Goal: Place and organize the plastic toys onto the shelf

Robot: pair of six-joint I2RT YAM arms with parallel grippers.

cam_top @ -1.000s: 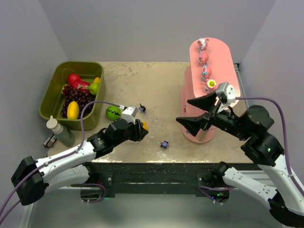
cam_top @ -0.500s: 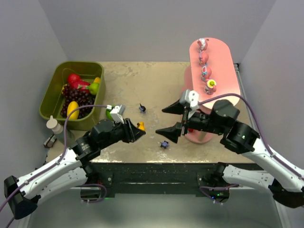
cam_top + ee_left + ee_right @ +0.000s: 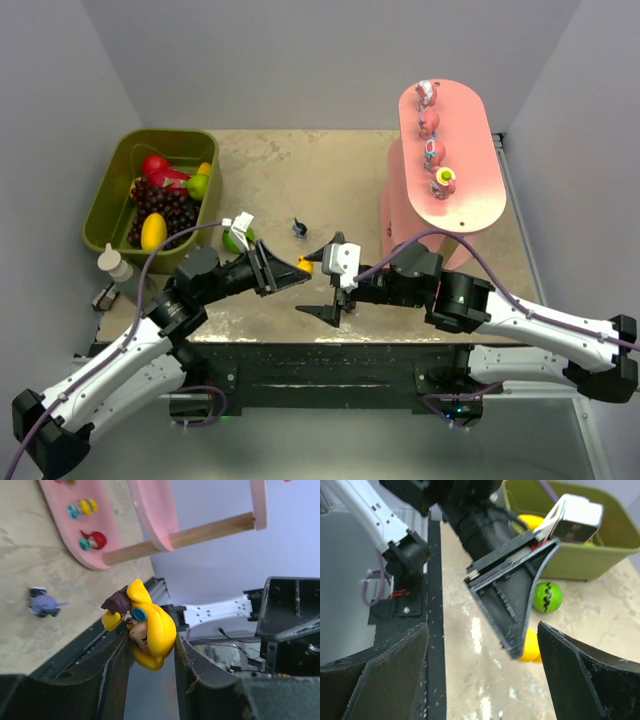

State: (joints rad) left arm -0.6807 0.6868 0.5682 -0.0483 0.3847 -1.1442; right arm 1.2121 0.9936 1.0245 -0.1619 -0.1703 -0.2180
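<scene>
Yellow up front: seeing a yellow-haired figurine [image 3: 147, 630] clamped head-out between the fingers of the left end effector [image 3: 298, 270], held up off the bench [image 3: 300, 170] near its front edge. Pointed right at it, got the right end effector [image 3: 322, 282], spread wide with nothing in it. In the right wrist view, seeing one finger out to either side of the left one's tip, and can't really tell any contact there. Off to the right, got the pink shelf [image 3: 470, 160] standing on the bench, with a row of four toys [image 3: 433, 152] lined up along the left side of the top board. Spotting two more toys [image 3: 95, 540] on the bottom board in the left wrist view, one red-haired, one yellow and teal. Also catching a purple figurine [image 3: 42, 602] lying on the bench near that bottom board, and a dark blue figurine [image 3: 300, 228] mid-bench, well apart from the shelf. Over on the left, seeing an olive bin [image 3: 105, 205] with dark grapes [image 3: 165, 208], a lemon [image 3: 153, 230] and some red fruit inside, plus a green ball [image 3: 547, 597] just outside it.
</scene>
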